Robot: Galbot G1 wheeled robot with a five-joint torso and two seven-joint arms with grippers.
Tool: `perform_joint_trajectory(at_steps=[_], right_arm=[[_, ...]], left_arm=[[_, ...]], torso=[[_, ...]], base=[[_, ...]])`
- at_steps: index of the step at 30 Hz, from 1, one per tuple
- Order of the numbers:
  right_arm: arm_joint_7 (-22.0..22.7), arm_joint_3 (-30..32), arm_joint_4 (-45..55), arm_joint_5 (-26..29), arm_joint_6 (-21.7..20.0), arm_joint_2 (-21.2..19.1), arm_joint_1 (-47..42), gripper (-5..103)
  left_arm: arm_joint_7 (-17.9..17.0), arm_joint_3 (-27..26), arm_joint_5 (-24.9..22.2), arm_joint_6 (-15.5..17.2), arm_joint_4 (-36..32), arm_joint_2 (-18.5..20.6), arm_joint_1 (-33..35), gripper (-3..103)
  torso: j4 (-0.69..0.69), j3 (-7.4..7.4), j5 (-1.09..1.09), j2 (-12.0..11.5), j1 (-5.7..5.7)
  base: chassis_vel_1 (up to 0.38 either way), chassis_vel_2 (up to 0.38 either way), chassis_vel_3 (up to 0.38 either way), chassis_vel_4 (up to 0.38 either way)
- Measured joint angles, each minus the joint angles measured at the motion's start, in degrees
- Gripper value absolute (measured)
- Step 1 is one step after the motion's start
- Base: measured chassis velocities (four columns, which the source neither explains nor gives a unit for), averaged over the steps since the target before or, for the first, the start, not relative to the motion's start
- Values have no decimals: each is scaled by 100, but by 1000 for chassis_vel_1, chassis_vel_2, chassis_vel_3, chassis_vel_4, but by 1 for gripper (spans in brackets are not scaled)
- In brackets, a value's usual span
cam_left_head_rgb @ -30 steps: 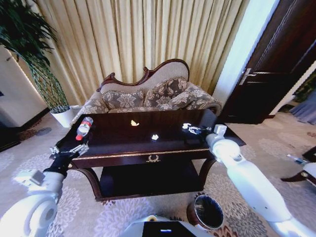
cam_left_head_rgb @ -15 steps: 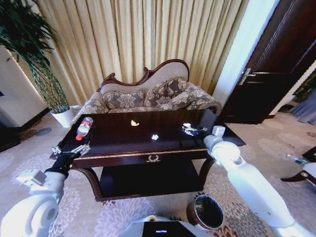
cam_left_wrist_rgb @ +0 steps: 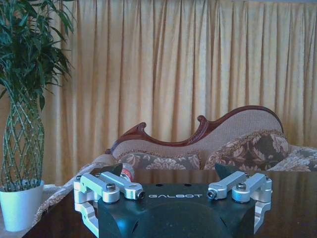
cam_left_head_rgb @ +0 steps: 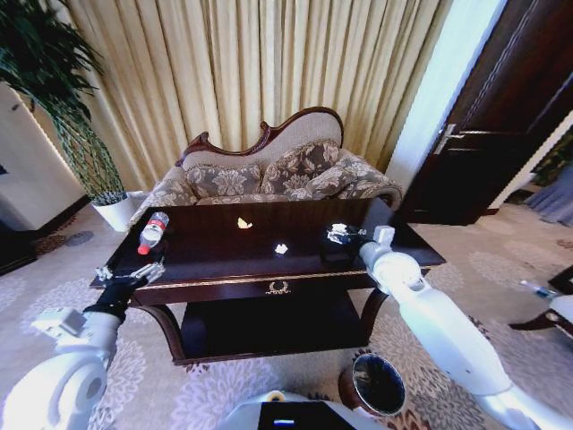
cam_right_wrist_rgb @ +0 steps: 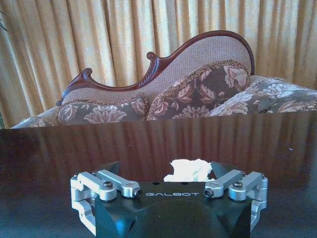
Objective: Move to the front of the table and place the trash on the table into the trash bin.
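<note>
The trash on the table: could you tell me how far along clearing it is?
Done: the robot faces the table. In hand: the right end effector sits open around a white scrap. Left: the yellow and centre white scraps remain; nothing shows in the trash bin.

Crumpled paper scraps (cam_left_head_rgb: 281, 248) on glossy table (cam_left_head_rgb: 206, 255)

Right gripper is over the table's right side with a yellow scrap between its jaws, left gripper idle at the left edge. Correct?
Not quite: the scrap between the open jaws of the right gripper is white, not yellow, as the right wrist view shows. The rest holds: it is over the right side of the table, and the left gripper waits at the left edge.
</note>
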Motion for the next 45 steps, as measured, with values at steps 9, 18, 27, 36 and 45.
perform_joint_trajectory(at_steps=[9, 18, 27, 36, 45], right_arm=[[11, -176, -188, -40, 38, 48, 221, 100], [-72, -149, -281, -142, 73, 27, 161, 100], [-153, -142, -301, -291, 149, 26, 6, 102], [-155, -180, -295, -319, 197, -21, 22, 77], [-196, -193, -322, -346, 212, -9, 16, 50]], left_arm=[[11, 0, 34, -11, 4, -20, 6, 100], [13, -7, 34, -16, -15, -24, 30, 100], [34, -34, 28, -28, -40, -34, 54, 100], [77, -18, 23, -34, -17, -34, 20, 100], [94, -22, 31, -54, 1, -78, 19, 100]], torso=[[1, 0, 0, 0, 0], [0, 0, 0, 0, 0], [0, 0, 1, 0, 0], [0, 0, 0, 0, 0], [0, 0, 0, 0, 0]], base=[[0, 0, 0, 0], [0, 0, 0, 0], [0, 0, 0, 0], [0, 0, 0, 0], [0, 0, 0, 0]])
